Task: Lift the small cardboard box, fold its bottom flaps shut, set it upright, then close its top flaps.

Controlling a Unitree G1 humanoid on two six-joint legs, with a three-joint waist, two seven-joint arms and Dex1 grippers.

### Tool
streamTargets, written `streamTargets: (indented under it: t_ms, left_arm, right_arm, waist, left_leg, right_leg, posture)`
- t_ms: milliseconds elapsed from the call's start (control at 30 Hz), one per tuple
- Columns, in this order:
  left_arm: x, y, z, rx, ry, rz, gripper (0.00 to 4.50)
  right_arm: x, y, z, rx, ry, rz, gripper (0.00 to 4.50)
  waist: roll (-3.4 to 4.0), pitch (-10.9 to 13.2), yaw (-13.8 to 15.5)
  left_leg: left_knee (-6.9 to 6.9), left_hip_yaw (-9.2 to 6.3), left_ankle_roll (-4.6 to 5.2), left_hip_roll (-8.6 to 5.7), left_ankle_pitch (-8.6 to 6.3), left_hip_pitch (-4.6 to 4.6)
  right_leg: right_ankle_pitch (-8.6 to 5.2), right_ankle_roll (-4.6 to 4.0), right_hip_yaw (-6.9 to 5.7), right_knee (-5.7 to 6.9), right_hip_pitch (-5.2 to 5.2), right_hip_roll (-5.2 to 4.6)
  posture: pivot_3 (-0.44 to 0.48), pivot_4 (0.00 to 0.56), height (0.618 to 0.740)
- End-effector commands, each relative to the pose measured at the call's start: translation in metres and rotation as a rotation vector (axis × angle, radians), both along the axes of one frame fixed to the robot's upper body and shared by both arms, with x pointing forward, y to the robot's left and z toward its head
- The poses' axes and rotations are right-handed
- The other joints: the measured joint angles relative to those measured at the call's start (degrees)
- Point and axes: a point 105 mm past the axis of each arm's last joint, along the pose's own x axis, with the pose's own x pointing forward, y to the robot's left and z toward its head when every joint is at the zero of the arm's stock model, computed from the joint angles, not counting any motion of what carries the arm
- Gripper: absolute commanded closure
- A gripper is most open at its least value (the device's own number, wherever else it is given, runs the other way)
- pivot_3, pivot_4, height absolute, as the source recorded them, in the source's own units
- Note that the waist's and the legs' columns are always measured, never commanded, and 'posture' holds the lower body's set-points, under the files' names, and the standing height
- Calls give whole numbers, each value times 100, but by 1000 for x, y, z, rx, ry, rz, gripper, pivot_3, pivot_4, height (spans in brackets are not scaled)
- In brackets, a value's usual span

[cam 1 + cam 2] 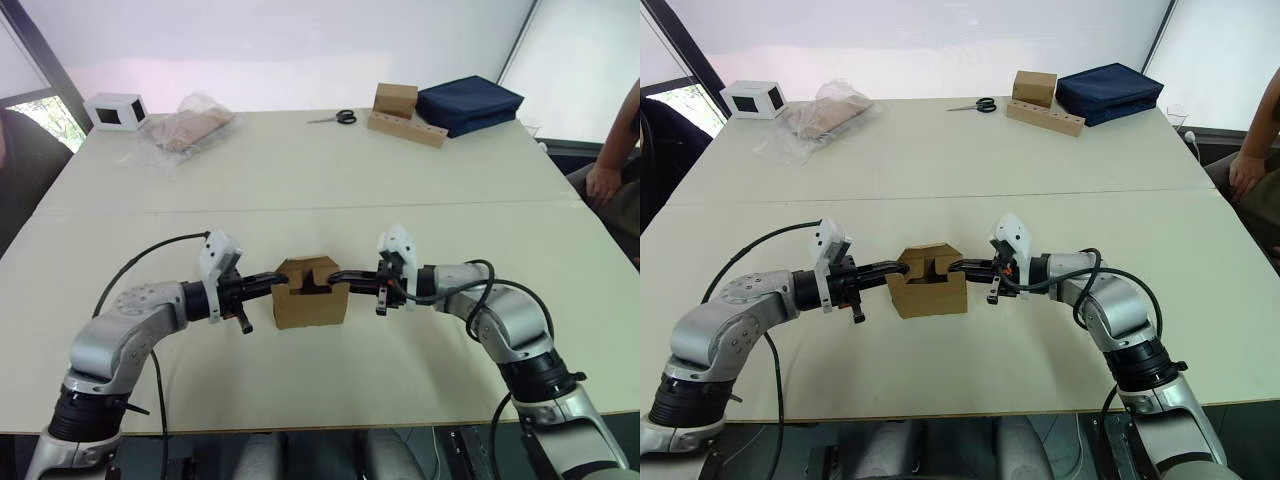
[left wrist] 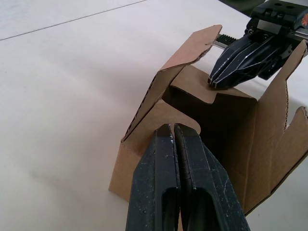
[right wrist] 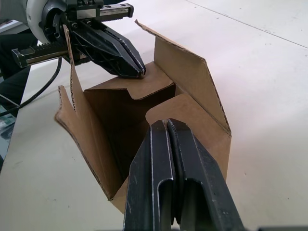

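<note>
The small cardboard box [image 1: 310,301] stands on the white table [image 1: 300,190] near its front edge, open side up. Both of its short end flaps are tipped inward, and the long top flaps [image 2: 281,91] stand up on the two sides. My left gripper [image 1: 274,282] is shut, its tips resting on the left end flap [image 2: 159,115]. From the opposite side my right gripper [image 1: 336,277] is also shut, tips pressing on the right end flap [image 3: 185,108]. Nothing is pinched between either pair of fingers.
At the back of the table are a white box with black windows [image 1: 117,110], a plastic bag [image 1: 190,128], scissors [image 1: 335,118], a brown box on a holed strip [image 1: 405,115] and a navy bag [image 1: 468,103]. A person's hand [image 1: 605,182] is at the right edge.
</note>
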Motion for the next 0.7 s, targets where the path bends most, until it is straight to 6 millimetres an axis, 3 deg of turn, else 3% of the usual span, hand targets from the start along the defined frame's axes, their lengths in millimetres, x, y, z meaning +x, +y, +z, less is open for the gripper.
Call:
streamTargets:
  t_ms: [33, 700]
  left_arm:
    - [-2, 2, -5, 47, -4, -1, 4418]
    - [9, 15, 13, 71, -48, 6, 4418]
  right_arm:
    - [-1, 3, 2, -1, -11, 14, 4500]
    - [0, 1, 14, 20, -21, -1, 4500]
  waist:
    - [0, 0, -3]
    - [3, -2, -3]
  left_leg:
    - [0, 1, 0, 0, 0, 0]
    - [-1, 0, 4, 0, -2, 1]
  right_leg:
    - [0, 0, 0, 0, 0, 0]
    - [0, 0, 0, -1, 1, 1]
  posture:
    - [0, 150, 740]
    - [0, 150, 740]
